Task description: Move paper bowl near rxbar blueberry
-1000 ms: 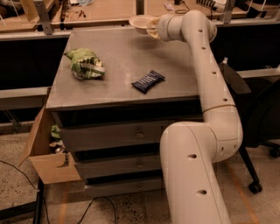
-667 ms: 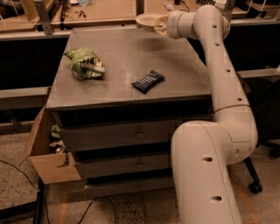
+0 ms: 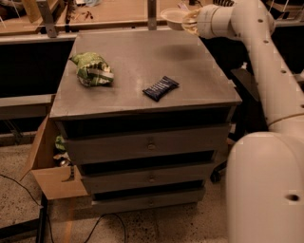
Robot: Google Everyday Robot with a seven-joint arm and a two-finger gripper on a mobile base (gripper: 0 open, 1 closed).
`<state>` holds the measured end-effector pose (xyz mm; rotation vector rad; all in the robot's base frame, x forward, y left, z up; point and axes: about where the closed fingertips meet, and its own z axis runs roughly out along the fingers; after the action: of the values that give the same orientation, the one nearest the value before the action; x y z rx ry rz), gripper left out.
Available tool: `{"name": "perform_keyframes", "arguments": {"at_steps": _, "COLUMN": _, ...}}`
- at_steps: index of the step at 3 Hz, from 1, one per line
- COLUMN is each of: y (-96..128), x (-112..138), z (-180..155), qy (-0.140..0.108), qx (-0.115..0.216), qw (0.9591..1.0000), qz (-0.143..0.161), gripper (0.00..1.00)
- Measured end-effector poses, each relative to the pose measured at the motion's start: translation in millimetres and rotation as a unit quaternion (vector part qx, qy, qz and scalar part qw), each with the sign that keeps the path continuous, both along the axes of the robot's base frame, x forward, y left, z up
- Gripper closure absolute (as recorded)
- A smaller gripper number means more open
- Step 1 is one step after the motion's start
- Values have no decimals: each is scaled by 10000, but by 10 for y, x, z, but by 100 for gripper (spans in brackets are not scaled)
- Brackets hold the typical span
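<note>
The cream-white paper bowl (image 3: 172, 17) is held up in the air above the far right corner of the grey cabinet top (image 3: 142, 57). My gripper (image 3: 189, 22) is shut on the bowl's right rim, at the end of the white arm that comes in from the right. The rxbar blueberry (image 3: 160, 88), a flat dark navy bar, lies on the cabinet top near the front, right of centre. The bowl is well behind and above the bar.
A crumpled green and white snack bag (image 3: 91, 69) lies on the left of the cabinet top. A wooden bench with metal posts (image 3: 151, 9) stands behind. An open cardboard box (image 3: 50, 161) sits on the floor at the cabinet's left. The robot's white body (image 3: 266, 185) fills the right foreground.
The arm and the bowl have shifted slightly to the right and a little higher over the far right corner. The bar and the bag have not moved.
</note>
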<state>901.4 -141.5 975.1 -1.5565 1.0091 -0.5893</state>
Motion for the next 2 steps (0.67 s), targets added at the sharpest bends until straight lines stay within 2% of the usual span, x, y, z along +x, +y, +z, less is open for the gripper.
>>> {"name": "perform_keyframes", "arguments": {"at_steps": 1, "y": -341, "x": -412, "z": 318, "qy": -343, "qx": 234, "qw": 9991, "qz": -124, "gripper": 100}}
{"name": "perform_keyframes", "arguments": {"at_steps": 2, "y": -285, "x": -487, "z": 70, "qy": -153, "qx": 261, "qw": 9995, "qz": -51, "gripper": 100}}
